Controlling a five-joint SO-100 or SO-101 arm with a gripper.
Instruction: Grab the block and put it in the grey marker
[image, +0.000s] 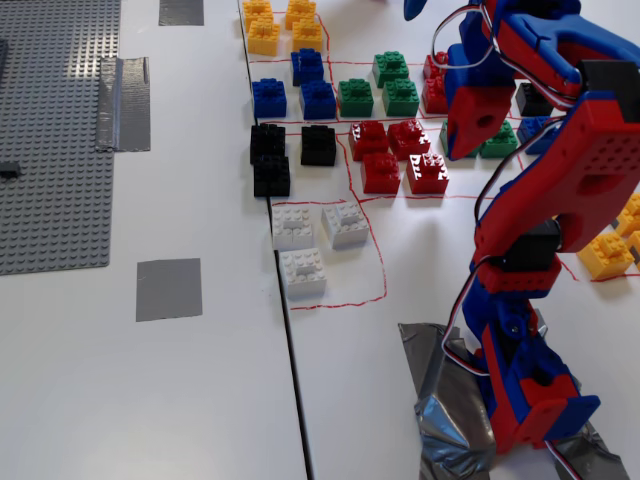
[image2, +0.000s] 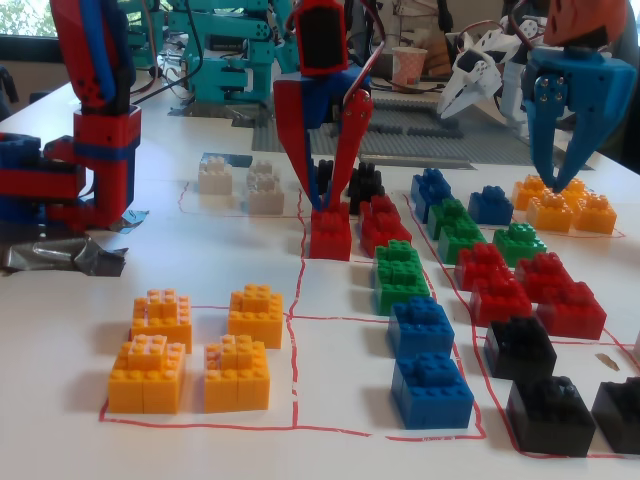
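Several red bricks stand in a red-outlined cell. The nearest one to my gripper is the red block (image: 428, 173), which stands on the table; it also shows in the low fixed view (image2: 330, 236). My red-fingered gripper (image2: 329, 203) points down right over this block, jaws a narrow gap apart and holding nothing. In the high fixed view the gripper (image: 460, 152) shows just up and right of the block, which is uncovered. The grey marker (image: 168, 289) is a flat dark-grey square, bare, far to the left past the table seam.
White (image: 300, 245), black (image: 270, 155), blue, green and yellow bricks (image2: 195, 350) stand in cells around the red ones. A studded grey baseplate (image: 50, 130), a shiny tape strip (image: 125, 100) and a second grey patch (image: 181, 10) lie left. Another arm's blue gripper (image2: 565, 140) hangs over yellow bricks.
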